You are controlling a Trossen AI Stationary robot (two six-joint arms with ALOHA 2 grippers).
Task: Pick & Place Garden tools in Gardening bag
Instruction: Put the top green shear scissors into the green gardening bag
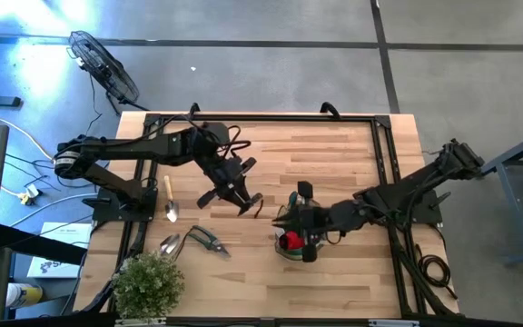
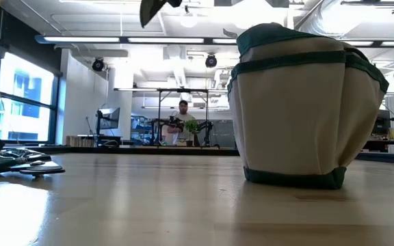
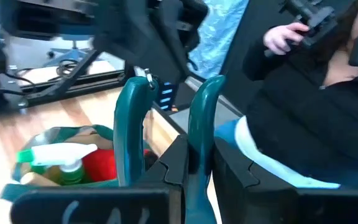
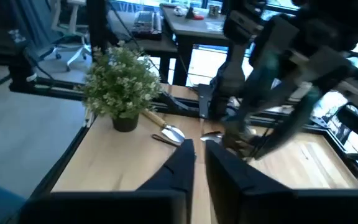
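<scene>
Pale wooden boards make up the table (image 1: 334,173), and on it, right of centre, stands the gardening bag (image 2: 299,109), cream-sided with dark green trim in the low view. From above, the bag (image 1: 293,241) shows a red piece (image 1: 291,240) in its mouth; the left wrist view shows a green spray bottle (image 3: 64,163) with a white head lying beside that red piece inside the bag.

The left gripper (image 1: 234,193) hangs over the middle of the table, left of the bag and apart from it. Its jaws pinch a tool with teal handles (image 3: 166,130), the two handles sticking out past the fingers.

The right gripper (image 1: 309,238) hovers above the bag. Its fingers (image 4: 182,163) lie close together with a narrow slit between them, and nothing shows between them.

Near the left front of the table lie a wooden-handled trowel (image 1: 170,200), a silver scoop (image 1: 169,244) and green-handled pruners (image 1: 207,240), all well apart from the bag. A potted plant (image 1: 148,283) stands at the front left corner.

Beyond the table a person (image 3: 316,93) sits holding a controller, and another person (image 2: 182,117) shows far back in the room.
</scene>
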